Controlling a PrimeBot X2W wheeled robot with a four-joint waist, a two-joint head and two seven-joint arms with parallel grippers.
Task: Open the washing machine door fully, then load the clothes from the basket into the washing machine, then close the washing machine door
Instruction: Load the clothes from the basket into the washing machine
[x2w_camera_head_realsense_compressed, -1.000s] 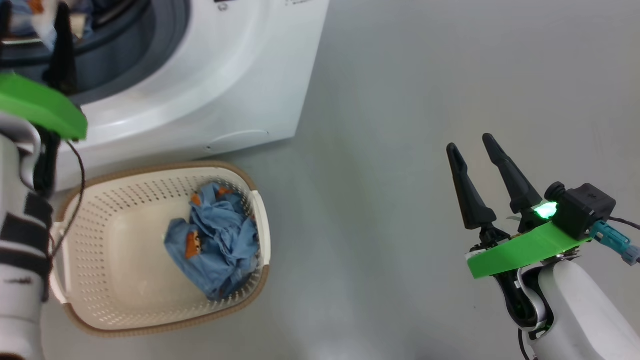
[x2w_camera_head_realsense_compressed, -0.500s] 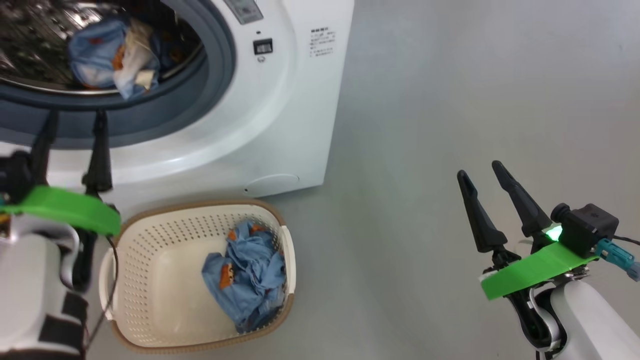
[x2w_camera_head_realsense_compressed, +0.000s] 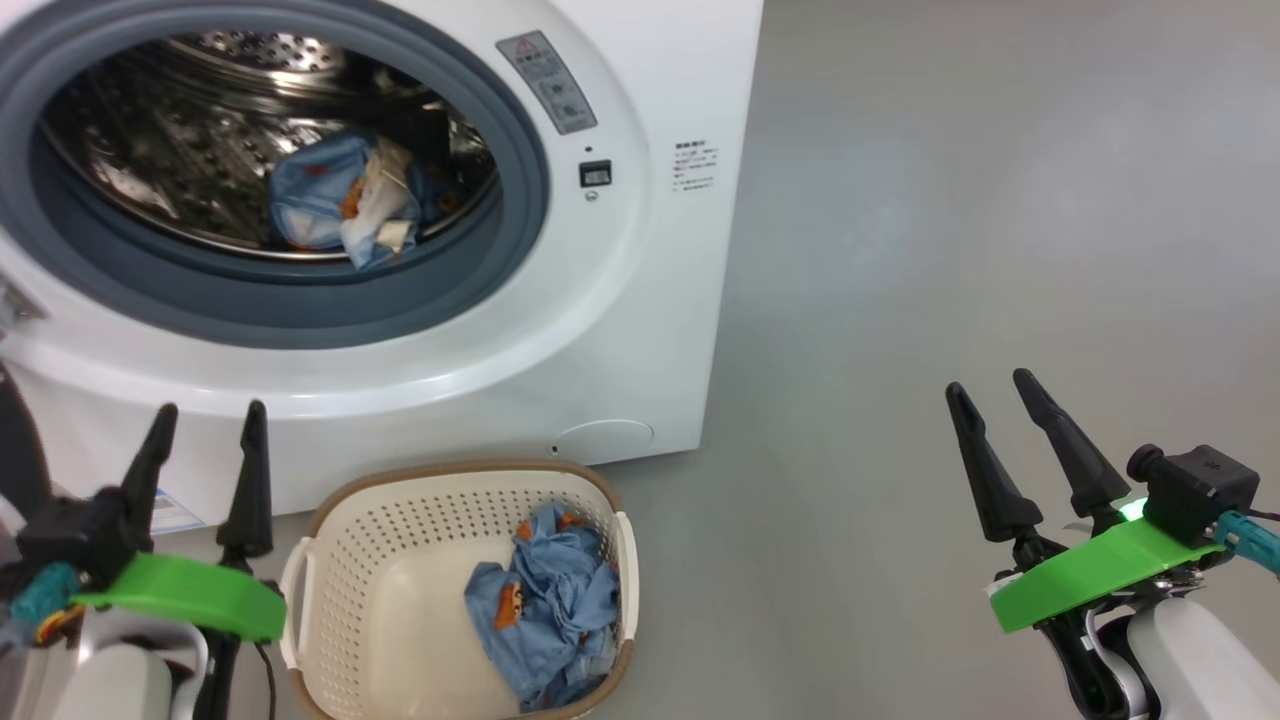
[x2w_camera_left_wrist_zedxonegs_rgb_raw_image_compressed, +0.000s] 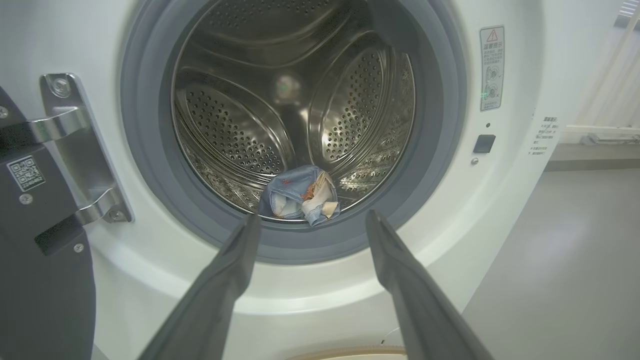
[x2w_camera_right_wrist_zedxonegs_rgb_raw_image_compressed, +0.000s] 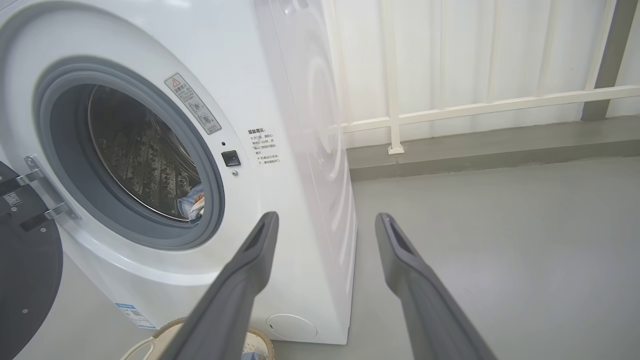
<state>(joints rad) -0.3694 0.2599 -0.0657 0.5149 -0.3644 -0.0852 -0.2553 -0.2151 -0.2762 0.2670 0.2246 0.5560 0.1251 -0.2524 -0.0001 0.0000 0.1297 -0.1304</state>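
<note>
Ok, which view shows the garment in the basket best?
Head view: the garment lies unobstructed in the basket. Right wrist view catches a blue sliver at its bottom edge; left wrist view, basket rim.

- Washing machine (x2w_camera_head_realsense_compressed: 640, 300): white front-loader, opening uncovered, grey gasket (x2w_camera_head_realsense_compressed: 525, 230) ringing the perforated steel drum (x2w_camera_head_realsense_compressed: 180, 150).
- First blue garment (x2w_camera_head_realsense_compressed: 340, 200): crumpled at the bottom of the drum.
- Basket (x2w_camera_head_realsense_compressed: 400, 515): on the floor just before the machine, with a second blue garment (x2w_camera_head_realsense_compressed: 545, 615) bunched against its right wall.
- Left gripper (x2w_camera_head_realsense_compressed: 212, 408), right gripper (x2w_camera_head_realsense_compressed: 988, 381): fingers parted, both empty.
</note>
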